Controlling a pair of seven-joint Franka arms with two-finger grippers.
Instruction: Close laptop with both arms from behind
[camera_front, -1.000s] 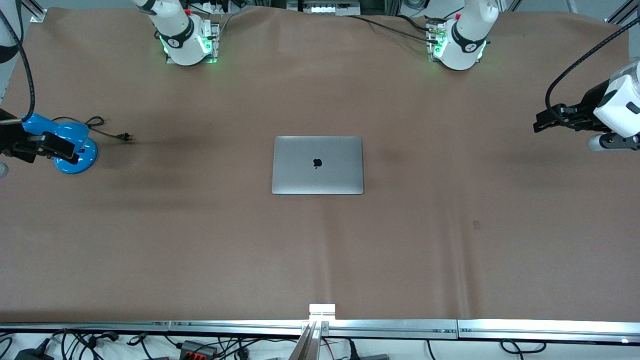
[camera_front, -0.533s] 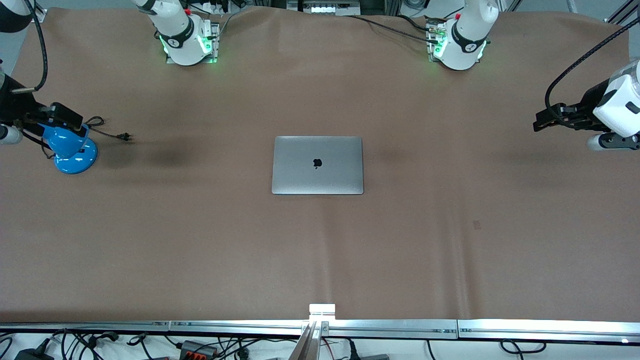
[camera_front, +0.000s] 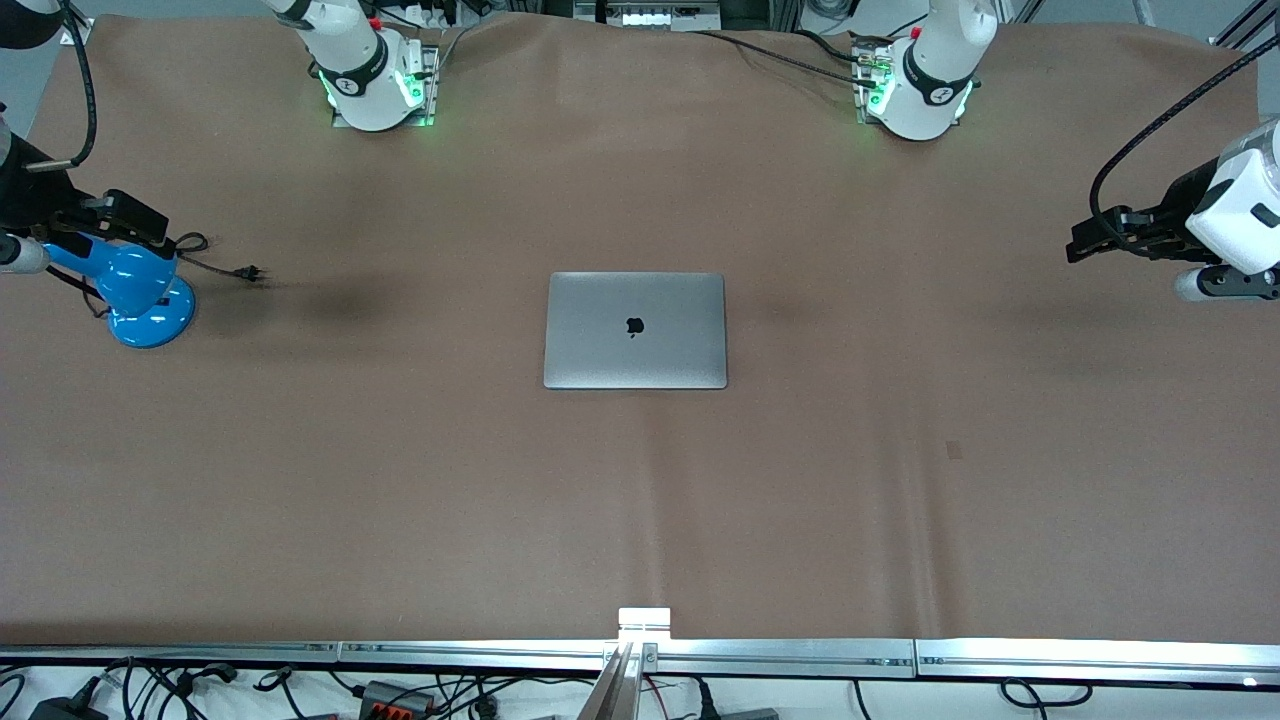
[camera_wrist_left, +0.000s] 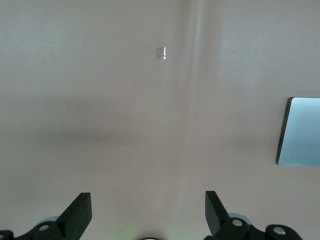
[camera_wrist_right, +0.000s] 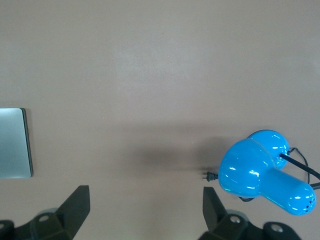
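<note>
The grey laptop (camera_front: 635, 330) lies shut and flat in the middle of the table, with the black apple logo on its lid facing up. One edge of it shows in the left wrist view (camera_wrist_left: 301, 131) and in the right wrist view (camera_wrist_right: 14, 143). My left gripper (camera_front: 1078, 244) hangs open and empty over the table at the left arm's end, well apart from the laptop. In its wrist view the left gripper (camera_wrist_left: 147, 215) has only bare table between its fingers. My right gripper (camera_front: 135, 222) is open and empty over a blue lamp at the right arm's end, shown in its wrist view (camera_wrist_right: 145, 210).
A blue desk lamp (camera_front: 140, 295) with a black cord and plug (camera_front: 250, 272) stands at the right arm's end of the table; it also shows in the right wrist view (camera_wrist_right: 260, 172). A small dark mark (camera_front: 953, 450) is on the brown table cover (camera_front: 400, 480).
My right gripper has moved over the lamp toward the arms' bases. The left arm and the laptop have not moved.
</note>
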